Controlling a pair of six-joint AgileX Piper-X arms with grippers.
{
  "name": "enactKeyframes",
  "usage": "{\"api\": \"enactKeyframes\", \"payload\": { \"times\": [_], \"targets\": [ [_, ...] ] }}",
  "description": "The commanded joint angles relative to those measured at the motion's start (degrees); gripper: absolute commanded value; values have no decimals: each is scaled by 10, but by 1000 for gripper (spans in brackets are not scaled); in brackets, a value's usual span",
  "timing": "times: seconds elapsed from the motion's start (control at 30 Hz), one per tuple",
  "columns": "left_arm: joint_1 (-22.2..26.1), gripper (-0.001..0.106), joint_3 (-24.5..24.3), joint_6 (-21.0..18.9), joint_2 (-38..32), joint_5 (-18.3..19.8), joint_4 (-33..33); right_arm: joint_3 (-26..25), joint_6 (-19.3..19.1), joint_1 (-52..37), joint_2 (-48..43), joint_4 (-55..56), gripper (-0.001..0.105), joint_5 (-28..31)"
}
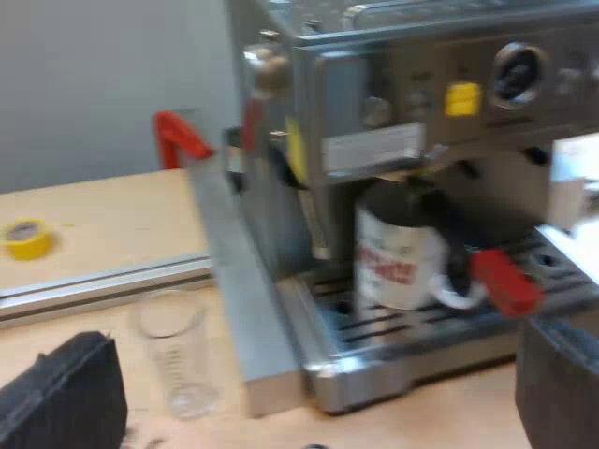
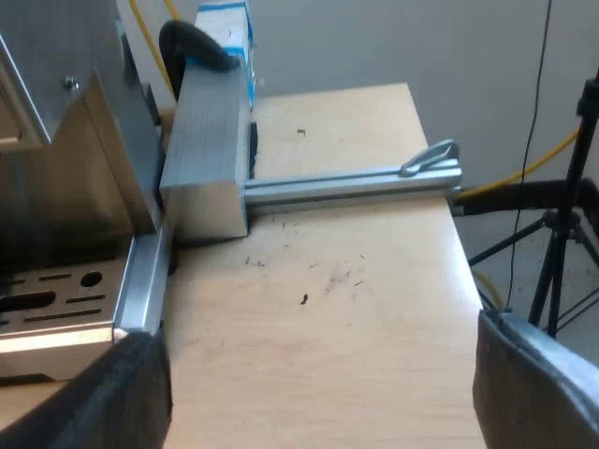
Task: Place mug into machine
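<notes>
One mug, white with red lettering, stands on the espresso machine's drip tray under the holder; long axis vertical, mouth up, ear toward the holder's red handle end. Left gripper and right gripper both spread wide, empty. Hazard: a finger brushing the ear could tip or drag it.

Scuffed wooden worktop. Measuring glass upright just beside a thick metal bar; a flat rail lies near it. Yellow tape roll flat near the worktop's wall-side edge, red clamp at that edge. Elsewhere, a slotted rail runs from a metal block to the worktop's edge; tripod beyond.
</notes>
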Motion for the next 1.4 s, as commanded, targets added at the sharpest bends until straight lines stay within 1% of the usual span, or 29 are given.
{"api": "enactKeyframes", "payload": {
  "times": [0.03,0.07,0.1,0.2,0.23,0.3,0.33,0.4,0.6,0.9,1.27,1.4],
  "targets": [
    [0,85,14,-1,-80,-56,-26,24,4,1,-28,-53,69,-4],
    [0,85,23,-2,-80,-65,-36,40,15,1,-28,-73,69,-4],
    [0,85,36,-2,-80,-66,-50,58,24,1,-26,-98,69,-4],
    [0,85,70,-2,-80,-66,-84,101,27,1,-25,-147,69,-5],
    [0,85,75,-2,-80,-66,-89,107,27,1,-25,-150,69,-4],
    [0,85,87,-2,-79,-66,-98,136,27,1,-24,-158,69,-5],
    [0,85,113,-2,-79,-66,-114,155,27,1,-24,-158,69,-5],
    [0,85,131,-2,-79,-66,-122,178,27,1,-24,-158,69,-5],
    [0,85,176,-2,-79,-66,-130,238,27,1,-24,-156,69,-5],
    [0,85,236,-2,-78,-63,-132,290,27,1,-24,-154,69,-4],
    [0,85,238,-3,-78,-61,-134,290,27,1,-24,-155,69,-4],
    [0,85,246,0,-78,-64,-150,290,27,1,-24,-155,69,-4]
  ]
}}
